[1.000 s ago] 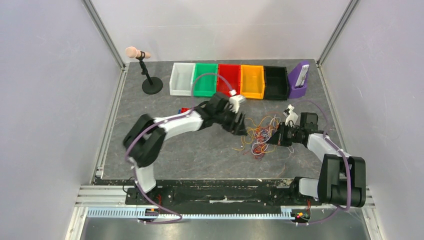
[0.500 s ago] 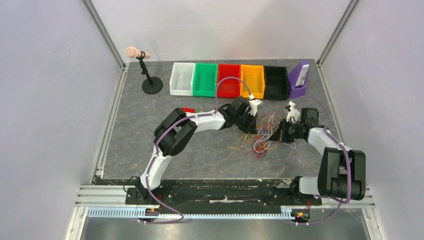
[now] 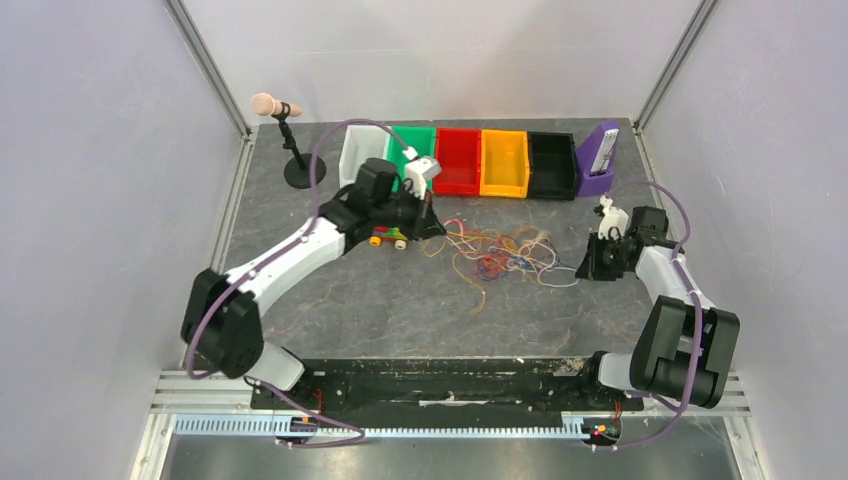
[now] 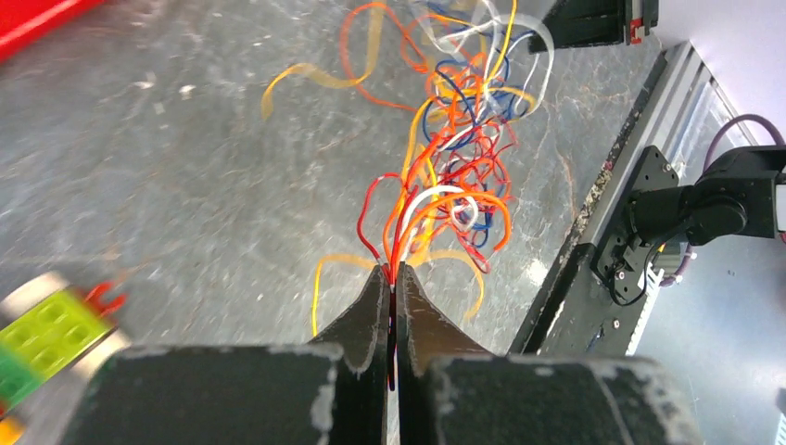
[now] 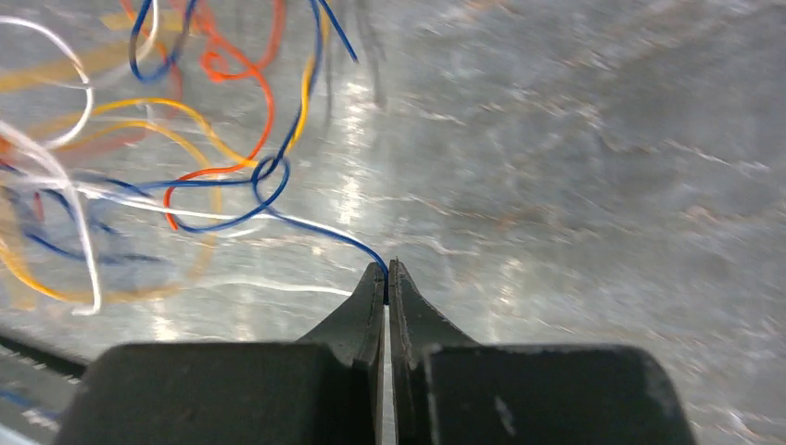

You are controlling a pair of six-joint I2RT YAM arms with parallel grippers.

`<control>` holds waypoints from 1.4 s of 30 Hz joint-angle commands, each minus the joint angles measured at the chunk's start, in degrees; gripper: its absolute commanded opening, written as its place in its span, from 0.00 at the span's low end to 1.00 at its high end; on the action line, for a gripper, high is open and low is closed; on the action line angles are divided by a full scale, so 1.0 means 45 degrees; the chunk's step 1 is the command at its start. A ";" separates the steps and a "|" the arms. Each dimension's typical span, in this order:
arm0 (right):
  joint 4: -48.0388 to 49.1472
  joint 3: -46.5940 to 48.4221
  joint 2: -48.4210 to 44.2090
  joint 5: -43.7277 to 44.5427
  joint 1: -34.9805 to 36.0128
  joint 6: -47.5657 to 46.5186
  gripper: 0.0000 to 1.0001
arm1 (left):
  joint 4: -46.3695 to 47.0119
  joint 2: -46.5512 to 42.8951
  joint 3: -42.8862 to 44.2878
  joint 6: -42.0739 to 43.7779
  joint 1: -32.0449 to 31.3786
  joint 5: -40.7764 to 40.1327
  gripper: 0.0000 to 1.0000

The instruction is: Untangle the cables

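Note:
The cables [image 3: 495, 255] lie stretched out as a loose tangle of orange, yellow, red, white and blue wires across the middle of the mat. My left gripper [image 3: 437, 231] is at their left end, shut on a bunch of red and orange cables [image 4: 436, 199] that fan out from its tips [image 4: 393, 271]. My right gripper [image 3: 582, 270] is at the right end, shut on a blue and a white cable [image 5: 320, 232] that run from its tips [image 5: 386, 269] back into the cables [image 5: 111, 167].
A row of bins, white [image 3: 361, 160], green [image 3: 410, 158], red [image 3: 458, 160], orange [image 3: 504, 163] and black [image 3: 552, 166], lines the back. A purple holder [image 3: 598, 160] stands to their right, a microphone stand [image 3: 297, 165] at the back left. Coloured toy blocks [image 3: 388, 238] lie under my left wrist.
My left gripper has shut on a bunch of cables and pulled left and back; my right gripper has drawn right with the blue and white cables. The tangle has been stretched out between them.

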 commanded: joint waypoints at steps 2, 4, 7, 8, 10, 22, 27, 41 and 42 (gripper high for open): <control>-0.0453 -0.0277 -0.0398 0.2297 -0.0493 -0.2176 0.00 | -0.1379 -0.2045 -0.0246 0.0972 0.1082 0.0886 0.02; -0.0328 -0.0328 -0.0236 0.2311 -0.0618 -0.2481 0.00 | -0.1761 -0.2559 -0.0090 0.1448 0.1112 0.1220 0.02; -0.0106 -0.0324 -0.0022 0.2429 -0.0622 -0.2597 0.00 | -0.2452 -0.3061 0.0148 0.2014 0.1139 0.1507 0.02; -0.0048 -0.0317 0.0075 0.2673 -0.0623 -0.2679 0.00 | -0.2674 -0.3221 0.0322 0.2160 0.1348 0.1543 0.02; 0.0085 -0.0381 0.0231 0.3137 -0.0752 -0.3010 0.00 | -0.2437 -0.3573 0.0665 0.1573 0.2208 0.2075 0.02; 0.0883 -0.0535 0.0953 0.3335 -0.1048 -0.3615 0.00 | -0.4299 -0.4034 0.5090 0.1396 0.3708 0.3207 0.02; 0.0047 -0.0196 0.0898 0.1259 -0.0959 -0.3785 0.00 | -0.4323 -0.4161 0.4019 0.1200 0.3016 0.3243 0.02; -0.1233 0.0575 0.0948 -0.0613 0.2000 -0.3973 0.35 | -0.3564 -0.2394 -0.0619 0.3751 -0.1070 -0.0131 0.10; -0.1467 0.0895 0.1059 -0.0613 0.1999 -0.4079 0.41 | -0.3478 -0.2226 -0.0623 0.3692 -0.1036 -0.0484 0.11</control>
